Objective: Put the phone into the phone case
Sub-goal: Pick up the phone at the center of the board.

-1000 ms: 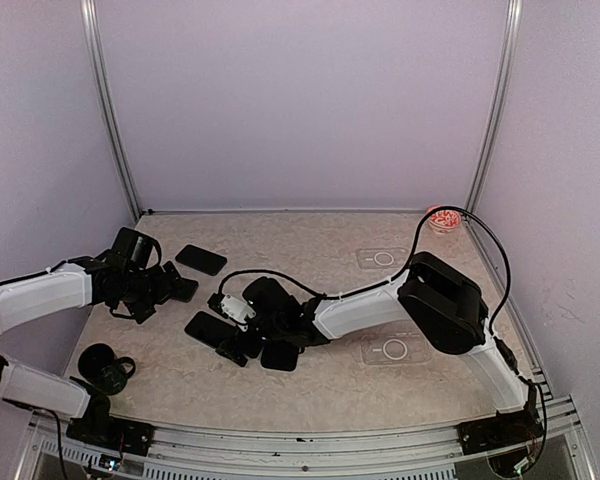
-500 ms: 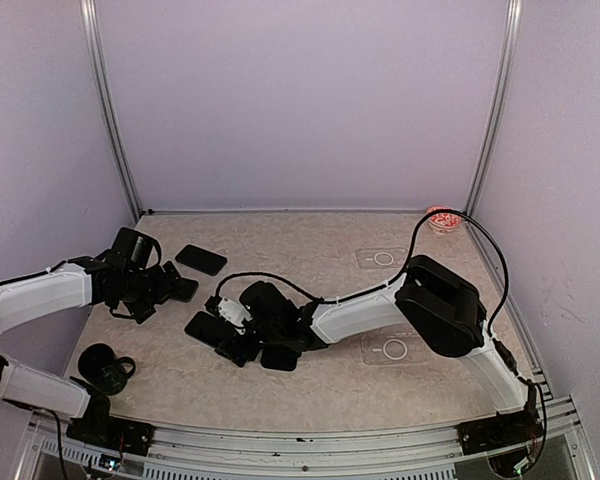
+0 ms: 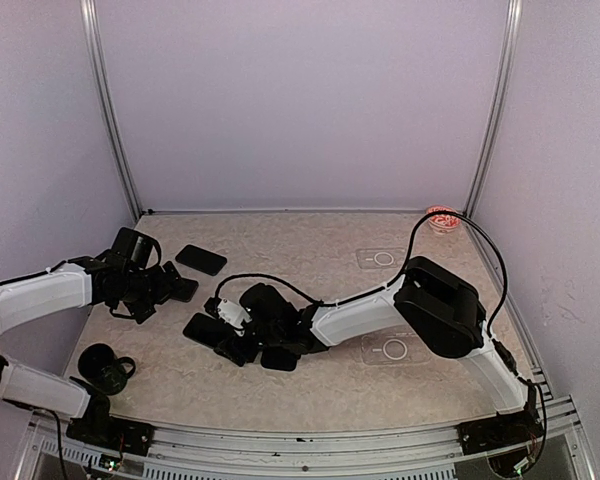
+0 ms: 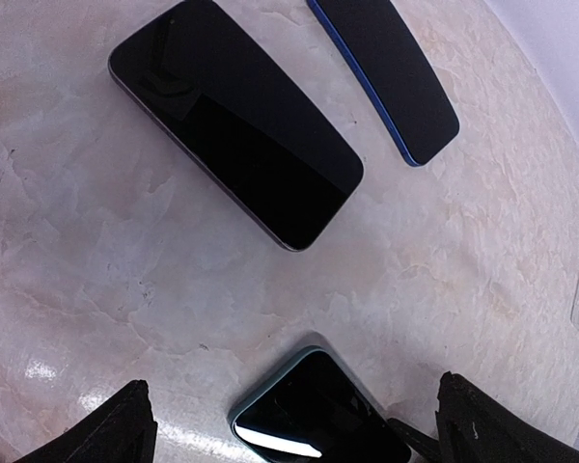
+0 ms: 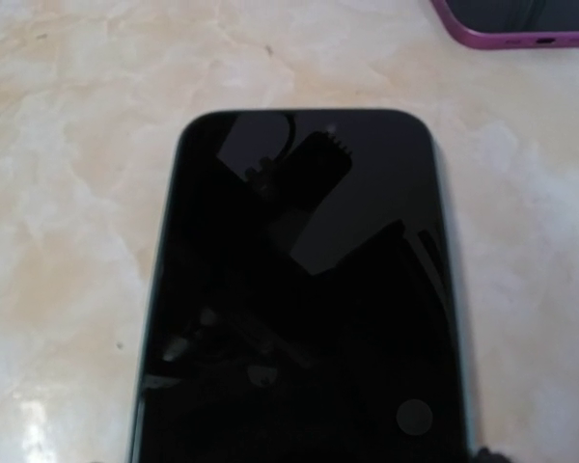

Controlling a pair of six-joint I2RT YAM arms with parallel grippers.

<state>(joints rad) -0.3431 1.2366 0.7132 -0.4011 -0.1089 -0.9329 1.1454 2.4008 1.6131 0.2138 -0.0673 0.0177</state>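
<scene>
The right arm stretches across the beige marbled table, and its right end effector hangs low over a black glass-faced phone with a teal rim, which lies flat, screen up, left of centre on the table. The wrist view is filled by that dark screen, so whether the jaws stand apart or pinch the phone cannot be told. At the top right corner of that view sits the edge of a purple-rimmed phone, near the teal-rimmed one but not touching it. On the left, the left end effector is spread wide with its fingers well apart and gripping nothing. Beyond them lie a black phone with a grey rim and a dark slab with a blue edge.
</scene>
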